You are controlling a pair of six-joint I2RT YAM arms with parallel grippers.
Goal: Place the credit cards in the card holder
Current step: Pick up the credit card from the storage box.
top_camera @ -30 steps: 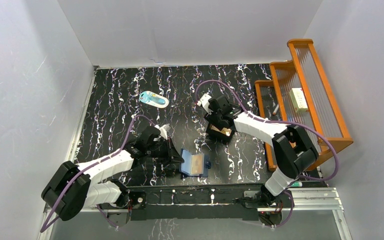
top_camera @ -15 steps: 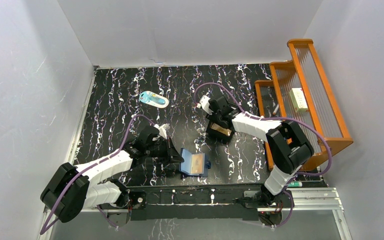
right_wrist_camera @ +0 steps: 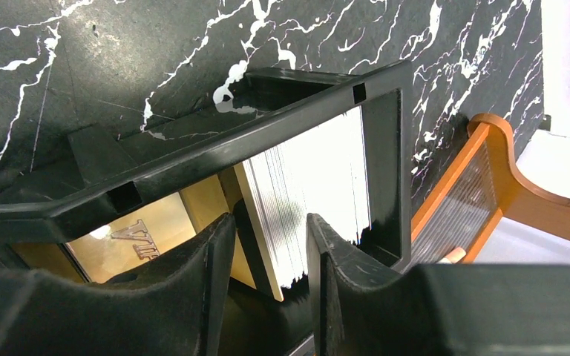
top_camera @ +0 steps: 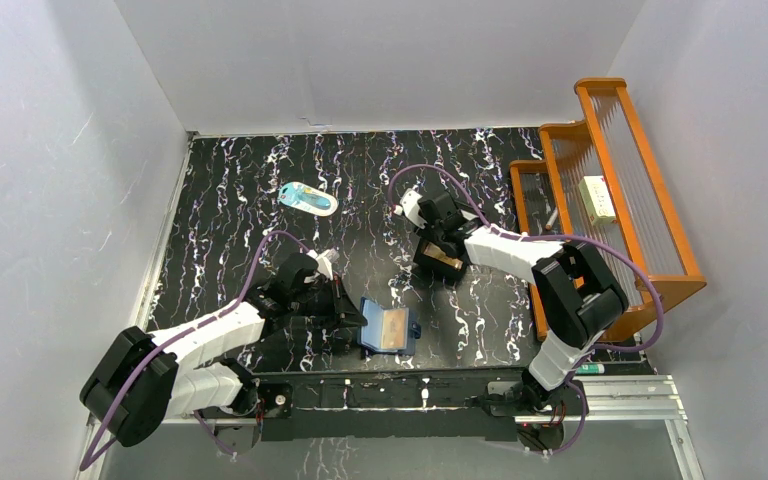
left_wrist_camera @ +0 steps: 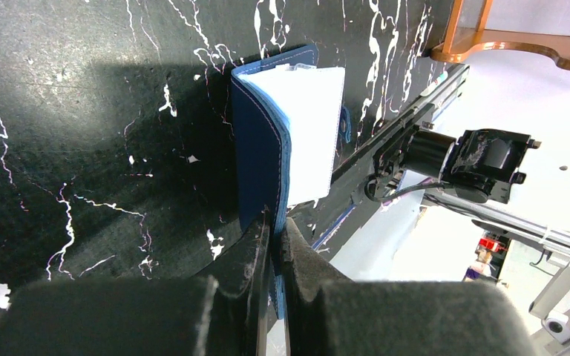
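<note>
The navy card holder [top_camera: 388,328] lies half open near the front edge, pale-blue inside, with a tan patch showing on it. My left gripper [top_camera: 346,312] is shut on its left flap. In the left wrist view the jaws [left_wrist_camera: 274,233] pinch the blue cover's edge [left_wrist_camera: 263,148]. My right gripper [top_camera: 439,250] is open and reaches into the small black box tray [top_camera: 430,268]. In the right wrist view its fingers [right_wrist_camera: 267,248] straddle the edge of a white card stack [right_wrist_camera: 315,178], with a gap on both sides. A golden-tan card [right_wrist_camera: 130,233] stands beside the stack inside the tray frame [right_wrist_camera: 193,159].
An orange wooden rack [top_camera: 650,230] stands along the right side with a small white item [top_camera: 597,197] on it. A pale-blue-and-white oval item [top_camera: 309,198] lies at the back left. A metal rail [top_camera: 460,392] runs along the near edge.
The right gripper has shifted slightly back over the black tray. The left gripper and the card holder have not moved.
</note>
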